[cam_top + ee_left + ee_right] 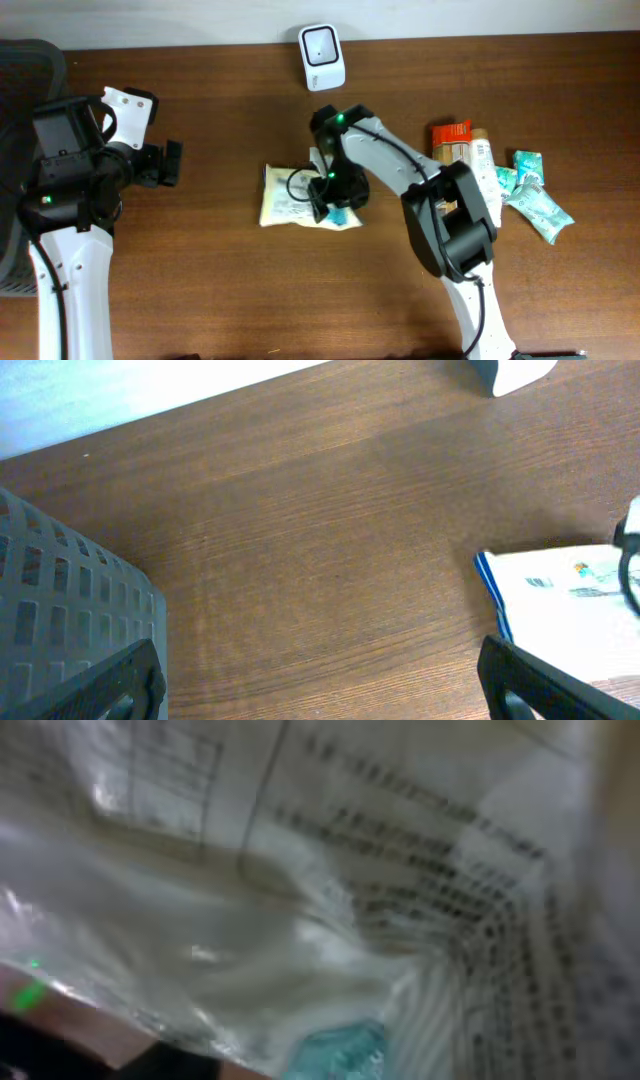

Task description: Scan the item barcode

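- The right gripper (335, 195) is lowered onto the flat printed packet (283, 197), the item to be scanned. The packet lies on the table (210, 300), directly under and around the jaws.
- In the right wrist view the packet's crumpled film and fine print fill almost the whole frame, so the wrapper is pressed very close to the jaws. The fingers themselves are not shown there, and whether the jaws have closed on the film cannot be told.
- The approach from above at the packet's near edge is judged to be chosen so that a fold of loose wrapper can be pinched, since a flat packet offers no side to clasp.
- The white scanner (322, 57) stands well beyond the right jaws, at the far edge of the table. The packet is judged to need lifting and turning so that its barcode faces the scanner window.
- The left gripper (168, 163) is held wide open with nothing between its fingers. The packet is well off to one side of it, so it is judged to be kept clear of the work.
- A pile of other packets (500, 175) lies to the right of the right jaws, apart from the chosen one.
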`<state>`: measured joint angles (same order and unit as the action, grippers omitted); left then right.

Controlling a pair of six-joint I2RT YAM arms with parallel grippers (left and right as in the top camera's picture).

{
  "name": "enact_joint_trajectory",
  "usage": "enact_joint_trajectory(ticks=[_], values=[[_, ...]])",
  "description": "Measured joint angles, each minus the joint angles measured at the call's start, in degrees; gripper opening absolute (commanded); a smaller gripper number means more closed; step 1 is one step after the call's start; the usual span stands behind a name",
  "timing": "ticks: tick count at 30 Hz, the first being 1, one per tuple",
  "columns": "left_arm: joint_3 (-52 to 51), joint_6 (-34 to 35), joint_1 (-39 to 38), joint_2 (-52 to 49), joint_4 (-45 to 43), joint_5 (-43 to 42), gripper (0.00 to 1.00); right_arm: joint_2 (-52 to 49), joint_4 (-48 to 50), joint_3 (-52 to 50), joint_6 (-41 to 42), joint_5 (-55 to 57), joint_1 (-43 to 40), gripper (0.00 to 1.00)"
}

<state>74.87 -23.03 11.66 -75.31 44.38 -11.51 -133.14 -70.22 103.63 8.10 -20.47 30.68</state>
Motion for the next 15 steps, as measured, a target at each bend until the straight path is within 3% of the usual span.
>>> enact_joint_trajectory(ticks=[2, 11, 15], values=[[0.02, 0.00, 0.00, 0.00, 0.00, 0.00, 0.99, 0.13, 0.68, -0.72, 2.91, 1.20, 1.62, 0.04], [0.02, 0.02, 0.00, 0.00, 0.00, 0.00, 0.99, 0.35, 0.92, -0.79, 5.22, 1.16, 1.36, 0.04], [0.02, 0.00, 0.00, 0.00, 0.00, 0.00, 0.99, 1.81, -1.75, 1.49, 1.66, 7.17, 1.36, 0.04]])
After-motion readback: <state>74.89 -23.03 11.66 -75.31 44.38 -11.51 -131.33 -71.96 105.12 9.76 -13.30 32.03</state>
